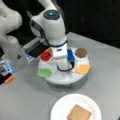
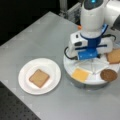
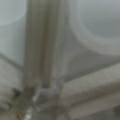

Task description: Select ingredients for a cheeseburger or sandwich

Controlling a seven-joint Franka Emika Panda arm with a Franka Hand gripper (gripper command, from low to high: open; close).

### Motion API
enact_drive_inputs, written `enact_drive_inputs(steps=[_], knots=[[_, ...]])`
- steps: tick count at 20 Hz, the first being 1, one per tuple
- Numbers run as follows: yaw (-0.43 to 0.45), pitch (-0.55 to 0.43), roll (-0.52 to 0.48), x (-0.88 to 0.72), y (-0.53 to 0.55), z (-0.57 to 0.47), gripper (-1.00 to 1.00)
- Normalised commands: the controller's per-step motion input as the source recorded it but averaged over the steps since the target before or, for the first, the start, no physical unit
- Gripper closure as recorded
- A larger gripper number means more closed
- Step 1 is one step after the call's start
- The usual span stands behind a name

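Note:
My gripper (image 1: 63, 67) hangs low over the middle of the white segmented tray (image 1: 62, 80), its fingers visible below the hand in a front view. The ingredients lie around it in the tray's compartments: red tomato (image 1: 46, 56), green lettuce (image 1: 45, 73), orange cheese (image 1: 83, 69) and dark-brown patty (image 1: 81, 52). In a front view a bread square (image 2: 114, 56) also lies in the tray (image 2: 68, 68) to the right of the gripper (image 2: 88, 60). Another bread square (image 1: 79, 113) lies alone on the white plate (image 1: 60, 107). No stacked sandwich is in view. The wrist view shows only the tray's white dividers (image 3: 42, 50), very close.
A white robot base (image 1: 10, 30) and a black device with an orange part (image 1: 9, 79) stand at a front view's left. The plate (image 2: 51, 68) sits left of the tray in a front view. The table's edge drops to a dark perforated surface (image 2: 15, 110) at bottom left.

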Motion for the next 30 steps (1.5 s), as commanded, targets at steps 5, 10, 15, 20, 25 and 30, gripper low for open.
enact_drive_inputs(steps=[5,10,15,20,25,30], knots=[[0.127,-0.048,0.062,0.01,-0.08,-0.05,-1.0],[0.127,-0.048,0.062,0.01,-0.08,-0.05,-1.0],[0.127,-0.048,0.062,0.01,-0.08,-0.05,-1.0],[0.127,-0.048,0.062,0.01,-0.08,-0.05,-1.0],[0.127,-0.048,0.062,0.01,-0.08,-0.05,-1.0],[0.127,-0.048,0.062,0.01,-0.08,-0.05,-1.0]])
